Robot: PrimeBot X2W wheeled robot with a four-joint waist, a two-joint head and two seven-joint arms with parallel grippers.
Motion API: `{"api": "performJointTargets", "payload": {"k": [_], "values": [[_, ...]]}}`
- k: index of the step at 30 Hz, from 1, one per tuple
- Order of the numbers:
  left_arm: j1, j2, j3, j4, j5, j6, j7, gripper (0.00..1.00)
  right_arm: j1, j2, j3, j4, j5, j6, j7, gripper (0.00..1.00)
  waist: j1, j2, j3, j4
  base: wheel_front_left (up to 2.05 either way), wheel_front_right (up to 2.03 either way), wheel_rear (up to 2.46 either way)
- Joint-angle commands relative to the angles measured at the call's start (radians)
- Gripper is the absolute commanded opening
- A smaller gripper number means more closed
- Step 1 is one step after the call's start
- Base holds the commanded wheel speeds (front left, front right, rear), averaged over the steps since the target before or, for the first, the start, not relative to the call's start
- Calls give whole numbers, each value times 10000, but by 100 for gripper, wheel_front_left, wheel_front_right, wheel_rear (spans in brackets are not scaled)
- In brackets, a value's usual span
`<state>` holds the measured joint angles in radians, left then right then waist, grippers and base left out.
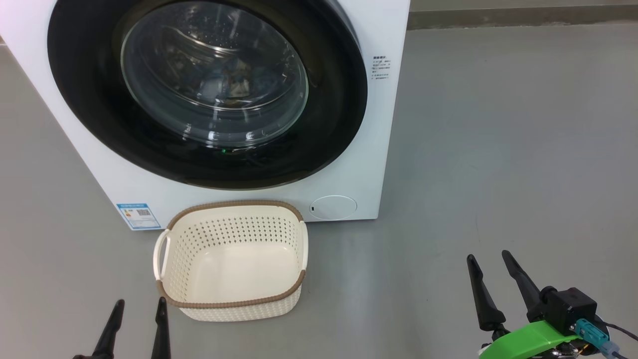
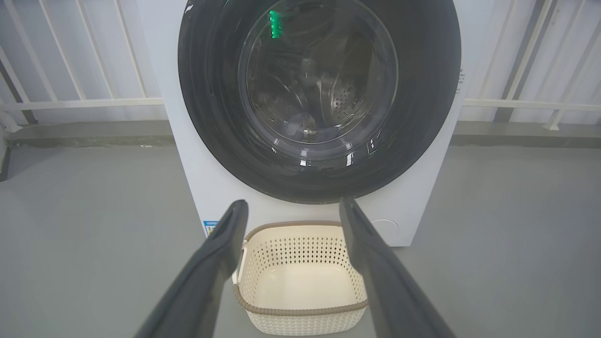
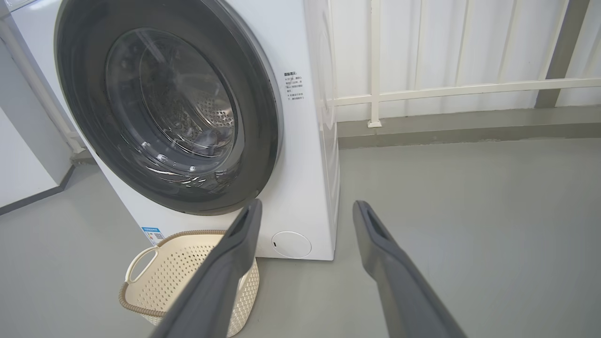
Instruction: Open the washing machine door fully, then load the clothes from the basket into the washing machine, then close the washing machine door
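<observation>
So the washing machine door (image 1: 84, 99) looks shut on the washing machine (image 1: 361, 149), clothes (image 1: 238, 86) behind its glass I think, basket (image 1: 232, 203) empty in front. Nearer, the left gripper (image 1: 140, 300) sits square before the machine, the right gripper (image 1: 487, 255) past its corner; both spread wide, empty.

left gripper (image 1: 139, 306): fingers spread, pointing up, holding nothing | right gripper (image 1: 491, 262): fingers spread, tilted left, holding nothing

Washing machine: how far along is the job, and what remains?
It looks finished. Done: the basket is empty, fabric that seems to be the clothes shows behind the glass, and the washing machine door sits shut on the washing machine. In hand: nothing; left claw and right claw are open, empty. Left: nothing visible.
</observation>
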<state>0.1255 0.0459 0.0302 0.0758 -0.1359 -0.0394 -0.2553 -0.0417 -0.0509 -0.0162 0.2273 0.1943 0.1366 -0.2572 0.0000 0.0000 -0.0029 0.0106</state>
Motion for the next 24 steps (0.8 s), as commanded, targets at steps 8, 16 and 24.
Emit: {"api": "performJointTargets", "payload": {"k": [8, 16, 24], "values": [[-193, 44, 389, -218, 43, 122, -65, 100, -106, 5, 189, -156, -43, -59, -45, 100, 0, 0, -28, 17, 0, 0, 0], [-190, 43, 410, -220, 45, 110, -65, 100, -96, 6, 203, -132, -49, -59, -45, 100, 0, 0, -42, 15, 0, 0, 0], [-184, 43, 418, -210, 48, 47, -65, 100, -53, 6, 191, -124, 9, -59, -46, 100, 0, 0, -81, 37, 0, 0, 0]]}}
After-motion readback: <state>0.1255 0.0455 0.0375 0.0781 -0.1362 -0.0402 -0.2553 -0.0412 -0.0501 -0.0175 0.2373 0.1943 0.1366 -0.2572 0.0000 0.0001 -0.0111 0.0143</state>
